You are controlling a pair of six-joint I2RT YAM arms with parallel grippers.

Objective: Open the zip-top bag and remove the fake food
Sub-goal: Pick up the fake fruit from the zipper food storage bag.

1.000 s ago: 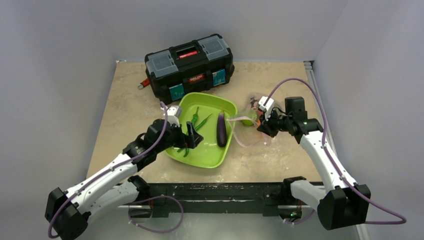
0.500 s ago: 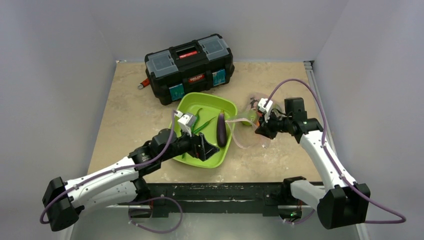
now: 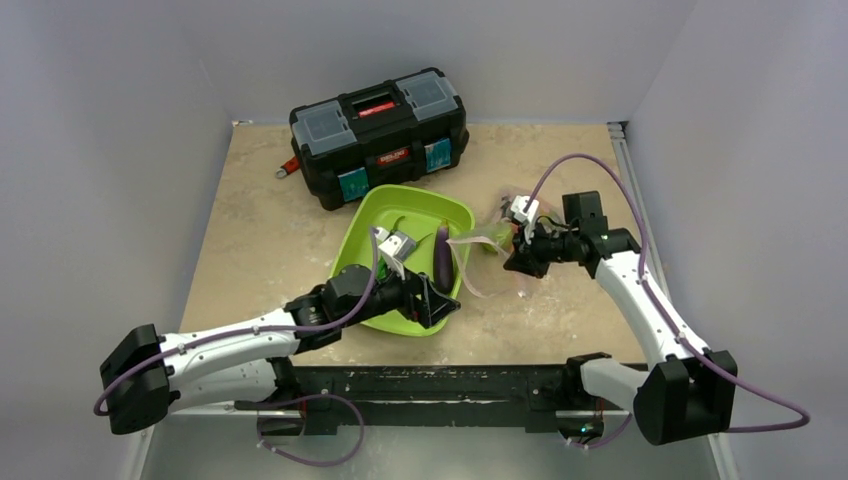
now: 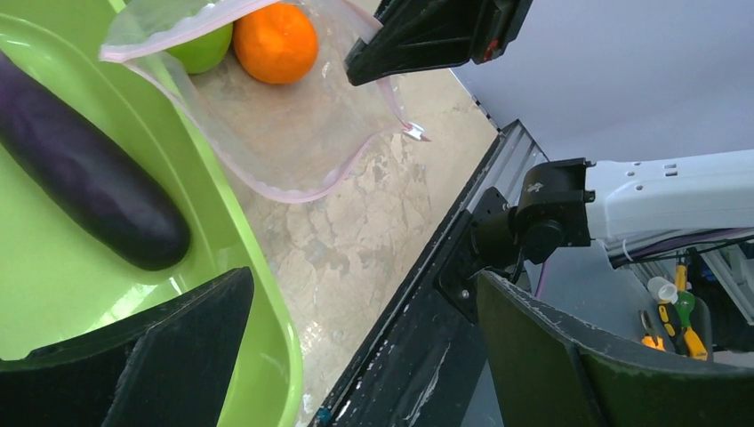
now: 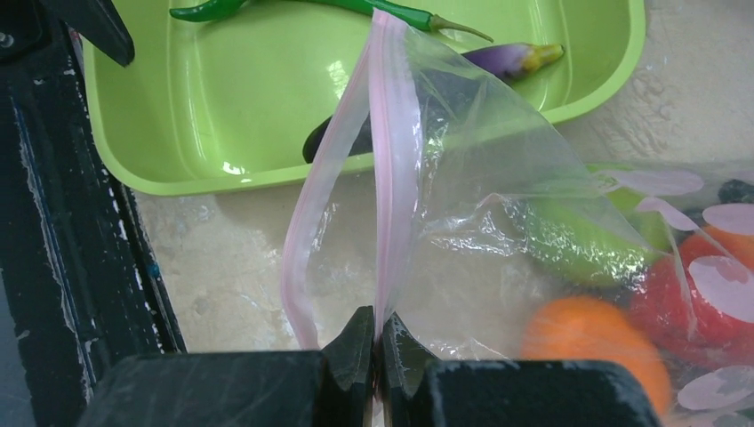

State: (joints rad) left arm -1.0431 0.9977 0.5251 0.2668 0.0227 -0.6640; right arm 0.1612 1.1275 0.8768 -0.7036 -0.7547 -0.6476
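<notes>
Reaching over the green tray [image 5: 222, 107], the left hand [image 3: 432, 300] is shown with its fingers spread wide and nothing between them. Since a second ago it has been swung from the tray's left side to its near right corner, beside the purple eggplant [image 4: 89, 191] lying in the tray. Right of the tray, the right hand [image 5: 378, 342] is pinched tight on the pink zip strip [image 5: 391, 133] of the zip-top bag [image 5: 498, 151] and has been drawn slightly nearer the tray. The bag's open mouth reaches the tray's right rim. An orange [image 4: 276, 43] and a green lime [image 4: 203, 49] are seen inside the bag, on the desk [image 4: 364, 231] just right of the tray. A green chili pepper [image 5: 311, 7] lies in the tray.
</notes>
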